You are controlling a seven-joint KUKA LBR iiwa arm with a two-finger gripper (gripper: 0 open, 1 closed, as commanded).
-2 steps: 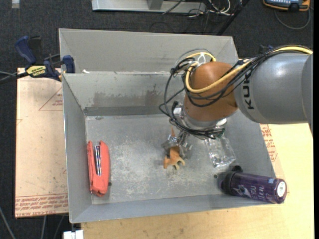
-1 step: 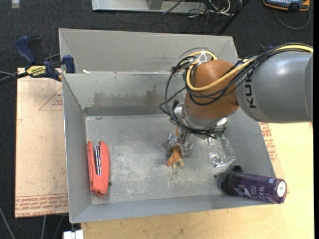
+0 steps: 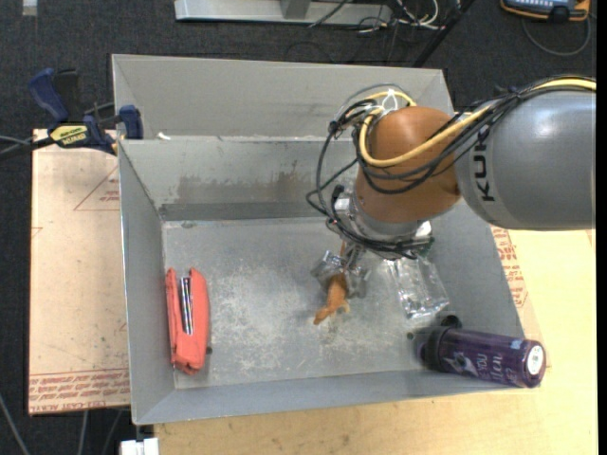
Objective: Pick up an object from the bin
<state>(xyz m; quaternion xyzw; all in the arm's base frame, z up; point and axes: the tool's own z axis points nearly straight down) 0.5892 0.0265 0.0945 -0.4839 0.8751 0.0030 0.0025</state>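
Bin (image 3: 248,275): grey metal, floor scuffed, four loose things spread over it.

Robot: the arm (image 3: 542,159) comes in from the right of the camera view, w/ an orange cover (image 3: 408,164) at the wrist and yellow and black cables (image 3: 334,150) looped round it. The hand (image 3: 340,275) is low over the bin floor, a bit right of centre.

Task item: small orange-brown object (image 3: 331,308), narrow, slantwise on the floor. Its upper end is touching or just under the hand; its lower end points to the front-left. Hand open or closed: cannot tell, since the wrist and cover hide too much from this angle. Cannot confirm the orange-brown object is gripped.

Other items:
- No. 1: clear plastic piece (image 3: 417,287), crumpled-looking, on the floor just right of the hand and partly under the wrist as seen from here. It is apart from the orange-brown object.
- No. 2: purple cylinder (image 3: 482,356), on its side in the front-right corner, pale end cap towards the right. It is near the clear plastic piece, but contact can't be made out.
- No. 3: red tool (image 3: 187,318), long and flat w/ a dark strip along its top, lying lengthwise close by the left wall. It is well apart from the hand and the other three things.
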